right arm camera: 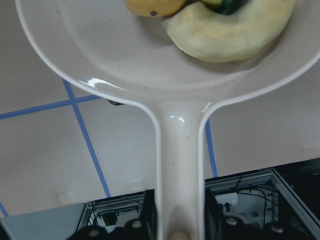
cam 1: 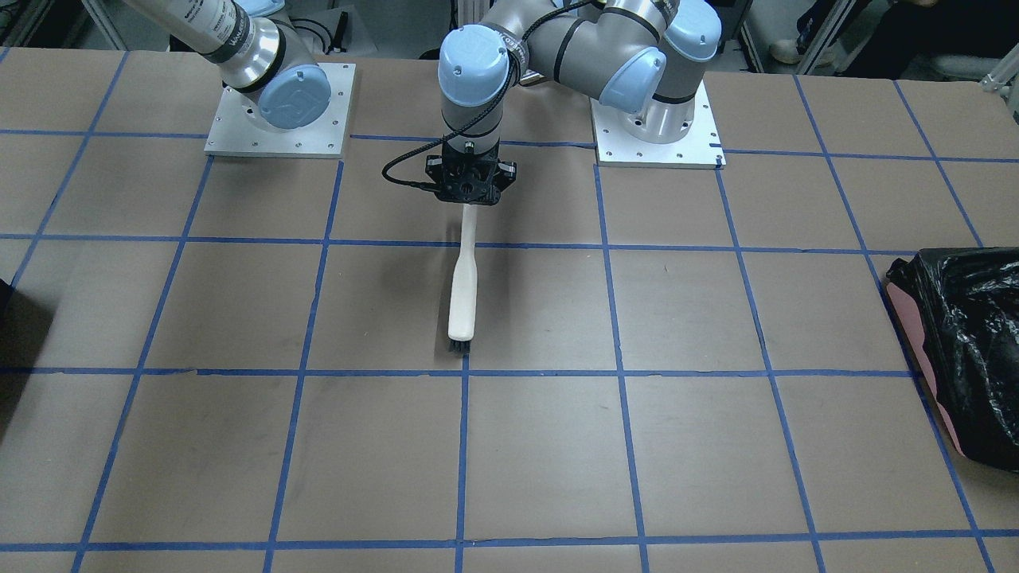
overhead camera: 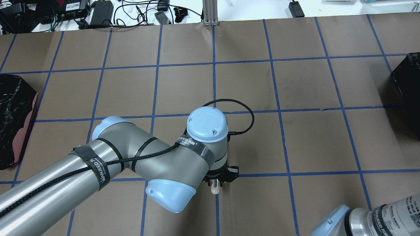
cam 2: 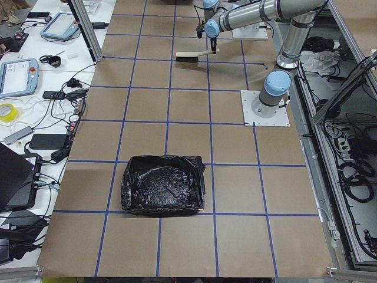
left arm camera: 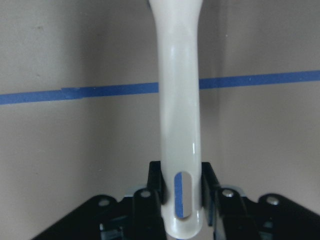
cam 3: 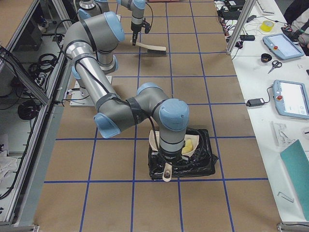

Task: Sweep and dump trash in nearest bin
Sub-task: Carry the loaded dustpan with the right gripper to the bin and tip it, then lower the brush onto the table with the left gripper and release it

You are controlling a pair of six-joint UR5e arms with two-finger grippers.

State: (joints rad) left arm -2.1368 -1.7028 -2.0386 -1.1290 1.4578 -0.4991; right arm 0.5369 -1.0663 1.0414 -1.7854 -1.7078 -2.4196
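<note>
My right gripper (right arm camera: 179,220) is shut on the handle of a white dustpan (right arm camera: 125,65). In the pan lies the trash: a beige lump (right arm camera: 235,30), an orange-brown lump (right arm camera: 150,6) and a bit of dark green edge (right arm camera: 230,4). In the exterior right view the dustpan (cam 3: 155,140) hangs over the black-lined bin (cam 3: 203,166), with a yellow piece (cam 3: 190,145) showing in it. My left gripper (cam 1: 470,191) is shut on a cream brush (cam 1: 462,294). The brush's dark bristles rest on the table at mid-table. The brush handle (left arm camera: 179,115) fills the left wrist view.
A second black-lined bin (overhead camera: 13,121) stands at the table's end on my left; it also shows in the exterior left view (cam 2: 164,183). The right bin's corner (overhead camera: 407,78) shows at the overhead view's right edge. Blue tape grids the brown table (cam 1: 700,446).
</note>
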